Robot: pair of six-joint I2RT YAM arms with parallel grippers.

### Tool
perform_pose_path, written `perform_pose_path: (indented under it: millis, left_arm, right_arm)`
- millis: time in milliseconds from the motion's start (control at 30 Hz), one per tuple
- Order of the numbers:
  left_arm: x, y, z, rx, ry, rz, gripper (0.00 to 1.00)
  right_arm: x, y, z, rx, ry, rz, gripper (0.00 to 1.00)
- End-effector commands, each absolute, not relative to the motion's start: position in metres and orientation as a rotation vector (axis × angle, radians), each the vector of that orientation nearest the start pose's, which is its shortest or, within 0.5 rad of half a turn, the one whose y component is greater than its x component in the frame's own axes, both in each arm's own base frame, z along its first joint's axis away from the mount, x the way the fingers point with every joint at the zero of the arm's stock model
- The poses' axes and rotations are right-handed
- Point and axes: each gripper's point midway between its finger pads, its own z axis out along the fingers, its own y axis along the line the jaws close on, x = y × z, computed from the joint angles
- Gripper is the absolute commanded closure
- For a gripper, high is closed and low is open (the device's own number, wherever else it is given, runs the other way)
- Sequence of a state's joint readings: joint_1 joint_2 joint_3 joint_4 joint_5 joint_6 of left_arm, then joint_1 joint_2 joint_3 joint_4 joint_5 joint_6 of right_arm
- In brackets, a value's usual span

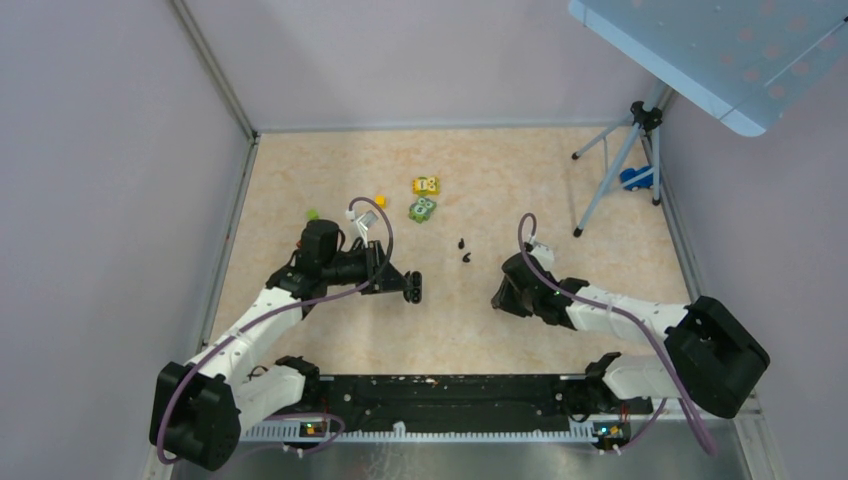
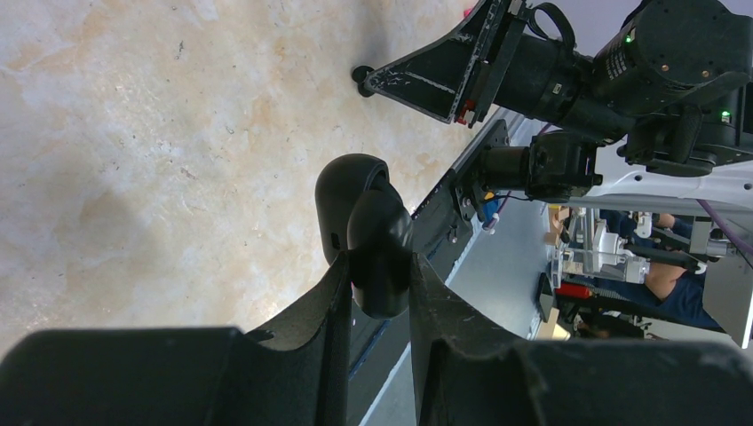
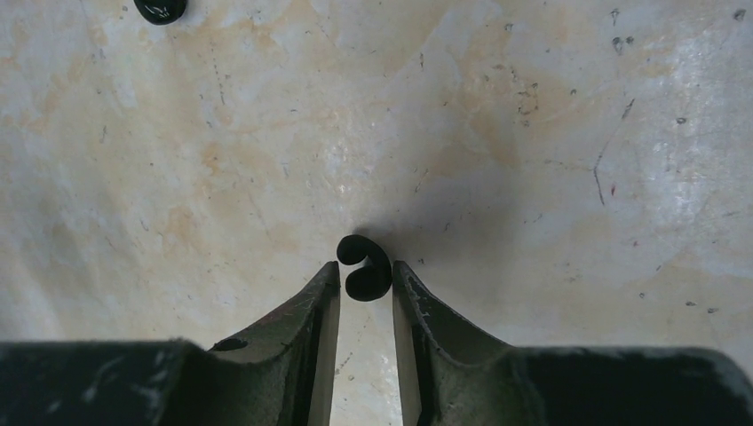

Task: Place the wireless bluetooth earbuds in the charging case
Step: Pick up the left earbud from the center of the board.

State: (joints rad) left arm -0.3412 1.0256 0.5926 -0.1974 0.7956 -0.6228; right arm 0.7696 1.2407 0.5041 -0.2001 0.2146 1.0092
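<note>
My left gripper (image 1: 412, 287) (image 2: 377, 266) is shut on the black roundish charging case (image 2: 346, 195) and holds it above the table, left of centre. The case (image 1: 414, 288) looks hinged open. My right gripper (image 1: 498, 296) (image 3: 366, 266) is low at the table. Its fingertips are part open at a tiny black curled earbud (image 3: 377, 266), which lies on the table just past the tips. Another earbud (image 3: 160, 9) lies on the table at the top left edge of the right wrist view. In the top view tiny black pieces (image 1: 466, 257) lie between the two grippers.
A yellow toy block (image 1: 426, 185) and a green one (image 1: 422, 209) sit behind the earbuds. Small green (image 1: 312, 213) and yellow (image 1: 380, 200) bits lie behind the left arm. A tripod (image 1: 620, 165) stands at the back right under a light panel (image 1: 730, 50). Walls close in the left and back.
</note>
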Motion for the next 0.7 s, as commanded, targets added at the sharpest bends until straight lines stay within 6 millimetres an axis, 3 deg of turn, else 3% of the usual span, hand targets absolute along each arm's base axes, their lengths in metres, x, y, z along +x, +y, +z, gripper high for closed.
perform_pose_path:
  millis: [0, 200, 333, 667]
  left_arm:
    - [0.197, -0.222, 0.165, 0.203, 2.282, -1.396, 1.00]
    - [0.197, -0.222, 0.163, 0.201, 2.289, -1.391, 1.00]
    - [0.197, -0.222, 0.161, 0.197, 2.293, -1.392, 1.00]
    - [0.198, -0.222, 0.161, 0.196, 2.290, -1.389, 1.00]
  right_arm:
    - [0.213, 0.208, 0.026, 0.354, 2.503, 0.514, 0.72]
    - [0.215, 0.213, 0.028, 0.325, 2.501, 0.534, 0.78]
    - [0.214, 0.217, 0.027, 0.287, 2.515, 0.532, 0.73]
    - [0.219, 0.219, 0.029, 0.249, 2.514, 0.495, 0.69]
